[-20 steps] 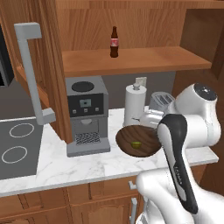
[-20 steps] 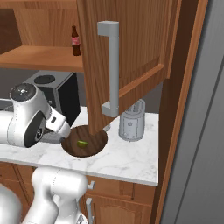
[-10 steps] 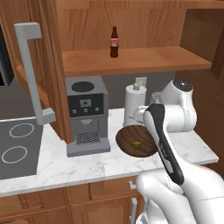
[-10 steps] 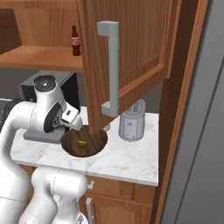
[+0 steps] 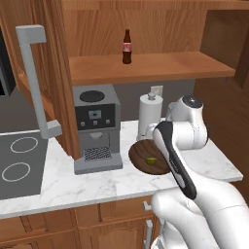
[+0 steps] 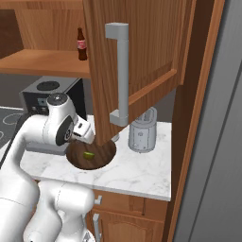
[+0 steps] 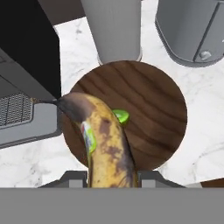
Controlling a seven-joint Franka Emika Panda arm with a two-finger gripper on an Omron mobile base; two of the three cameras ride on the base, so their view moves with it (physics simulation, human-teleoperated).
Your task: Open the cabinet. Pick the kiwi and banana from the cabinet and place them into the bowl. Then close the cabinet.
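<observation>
right now, going left to right on the counter, the stove top (image 5: 17, 163) sits at the far left, then the coffee machine (image 5: 96, 127), the bowl (image 5: 147, 156), and the paper towel roll (image 5: 148, 114) and toaster (image 6: 142, 133) standing behind and beside the bowl. above them the cabinet (image 6: 137, 61) is open: its left door (image 5: 36, 73) stands swung out toward me with the long grey handle facing forward, and the right door hangs out over the counter. on the shelf (image 5: 146, 68) stands a dark bottle with a red label (image 5: 127, 47), upright and alone.

my gripper (image 7: 111, 175) hovers directly above the bowl, pointing down at it. my fingers are closed narrowly on the banana (image 7: 105, 140), which i have by its near end; it sticks out ahead of me, spotted brown with a dark tip, and that tip hangs over the bowl's left edge near the coffee machine's drip tray. the banana is up in the air, not touching the wood.

the kiwi (image 5: 151, 159) lies inside the bowl, a small yellow-green lump near the middle, partly hidden behind the banana from my hand camera.
</observation>
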